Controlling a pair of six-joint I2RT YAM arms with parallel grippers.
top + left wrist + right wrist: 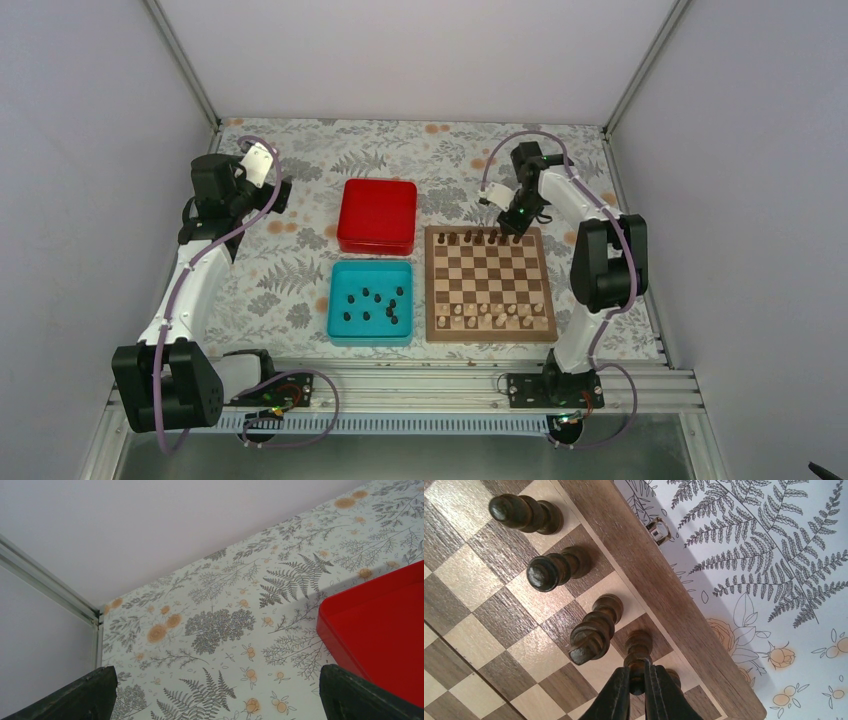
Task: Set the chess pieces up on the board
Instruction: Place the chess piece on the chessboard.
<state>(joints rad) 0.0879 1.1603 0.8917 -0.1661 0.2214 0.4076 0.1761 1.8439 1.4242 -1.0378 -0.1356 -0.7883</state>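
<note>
Right fingers (616, 697): pinching a dark piece (639, 652), upright, at board's (634, 545) 12 o'clock row.
Left fingers (75, 697): wide, empty, far off.

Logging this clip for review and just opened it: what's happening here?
The right hand is closed on a dark piece in the far row of the board, beside other dark pieces standing there. About ten loose dark pieces lie in the teal tray left of the board. Pale pieces stand on its near rows. The left hand is open and holds nothing, hovering over the table near the red box.
</note>
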